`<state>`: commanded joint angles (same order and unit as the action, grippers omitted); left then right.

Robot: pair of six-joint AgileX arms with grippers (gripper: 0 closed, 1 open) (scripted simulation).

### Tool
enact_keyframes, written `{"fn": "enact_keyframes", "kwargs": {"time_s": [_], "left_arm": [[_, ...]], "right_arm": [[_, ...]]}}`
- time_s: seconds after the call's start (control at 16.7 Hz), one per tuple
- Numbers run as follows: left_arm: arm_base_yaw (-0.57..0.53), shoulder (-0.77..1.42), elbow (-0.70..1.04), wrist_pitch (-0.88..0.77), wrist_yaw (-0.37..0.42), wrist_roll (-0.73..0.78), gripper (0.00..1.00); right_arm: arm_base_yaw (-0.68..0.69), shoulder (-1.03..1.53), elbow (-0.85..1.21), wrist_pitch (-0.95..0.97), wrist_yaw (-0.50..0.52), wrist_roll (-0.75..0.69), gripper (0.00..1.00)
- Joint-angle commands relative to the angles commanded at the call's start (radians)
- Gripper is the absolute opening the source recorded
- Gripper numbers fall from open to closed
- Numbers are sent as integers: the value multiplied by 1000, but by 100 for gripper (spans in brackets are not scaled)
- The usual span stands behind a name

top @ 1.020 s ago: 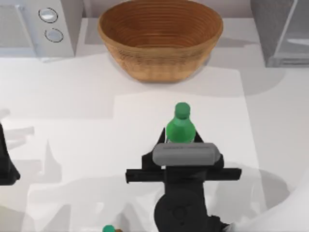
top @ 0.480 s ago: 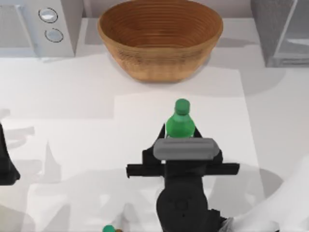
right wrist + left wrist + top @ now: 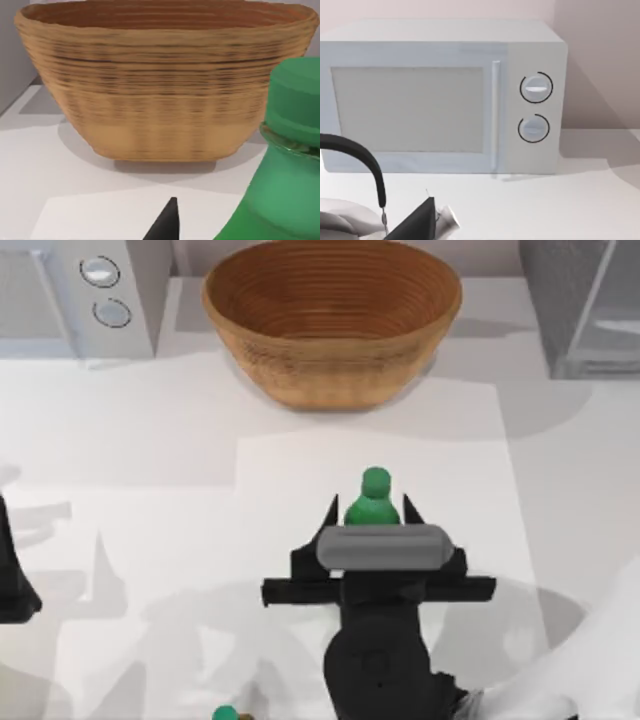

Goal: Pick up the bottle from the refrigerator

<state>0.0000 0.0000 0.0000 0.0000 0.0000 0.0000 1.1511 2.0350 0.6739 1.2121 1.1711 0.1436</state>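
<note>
The bright green bottle (image 3: 374, 502) stands upright on the white table, in front of the basket, with its round cap (image 3: 376, 481) on top. My right gripper (image 3: 369, 508) reaches in from the near edge and straddles the bottle. Its two dark fingers stand open, with a small gap on each side of the bottle. In the right wrist view the bottle (image 3: 280, 165) looms close, apart from one dark fingertip (image 3: 170, 217). The refrigerator (image 3: 590, 300) stands at the back right. My left arm (image 3: 12, 580) is parked at the table's left edge.
A woven basket (image 3: 333, 370) sits at the back centre. A white microwave (image 3: 75, 290) with two dials stands at the back left and also faces the left wrist camera (image 3: 445, 100). A tiny teal-green thing (image 3: 225, 713) lies at the near edge.
The bottle has sunk lower between the right gripper's fingers and looks smaller from above. The fingers have spread a little off its sides. The left arm has not moved.
</note>
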Motion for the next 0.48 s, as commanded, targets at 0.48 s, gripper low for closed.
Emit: {"fn": "enact_keyframes", "kwargs": {"time_s": [0.48], "left_arm": [[0,0,0,0,0,0,100]], "right_arm": [[0,0,0,0,0,0,100]]}}
